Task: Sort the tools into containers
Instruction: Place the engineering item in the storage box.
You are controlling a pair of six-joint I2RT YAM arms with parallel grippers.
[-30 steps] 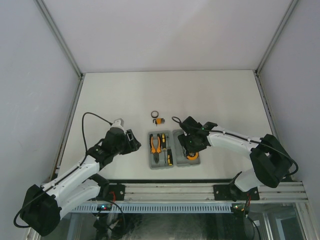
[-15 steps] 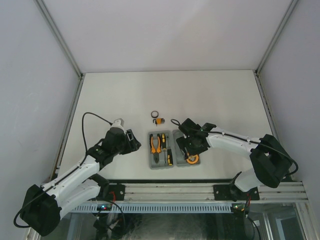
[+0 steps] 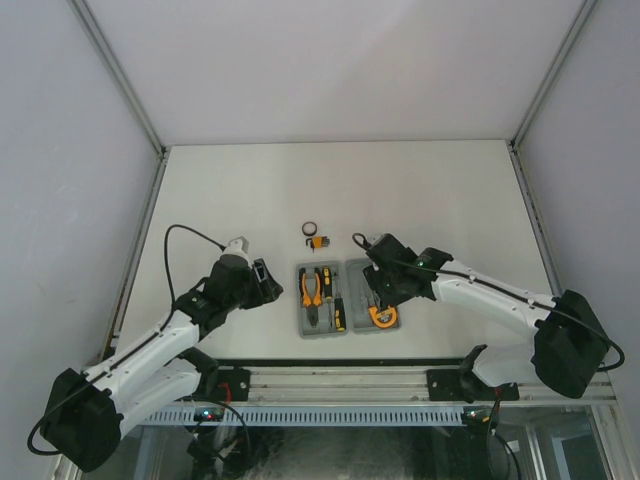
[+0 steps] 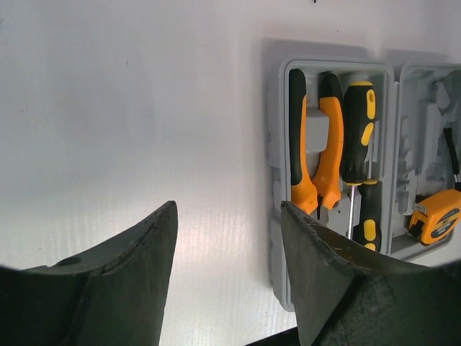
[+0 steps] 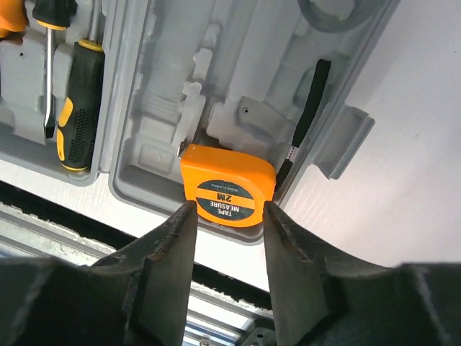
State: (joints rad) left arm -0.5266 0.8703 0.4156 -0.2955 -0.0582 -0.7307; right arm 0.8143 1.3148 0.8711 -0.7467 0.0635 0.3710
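Note:
The grey tool case (image 3: pixel 322 334) lies open near the front edge. Its left half holds the orange-handled pliers (image 3: pixel 312 287) and two black-and-yellow screwdrivers (image 3: pixel 328 280). The orange tape measure (image 3: pixel 384 317) lies in the right half, and in the right wrist view (image 5: pixel 229 189) it sits in a recess. My right gripper (image 3: pixel 383 290) hovers just above it, open, its tips (image 5: pixel 228 207) at either side of the tape's near edge. My left gripper (image 3: pixel 264 282) is open and empty, left of the case (image 4: pixel 277 144). The hex key set (image 3: pixel 319 241) and black ring (image 3: pixel 311 229) lie on the table behind the case.
The white table (image 3: pixel 230 190) stretches behind and to both sides, walled at left, right and rear. A metal rail (image 3: pixel 400 382) runs along the front edge, close below the case. The tape's black strap (image 5: pixel 310 108) lies along the case's right wall.
My right gripper has lifted from the front of the case, uncovering the tape measure left in the right half. The left arm has not moved.

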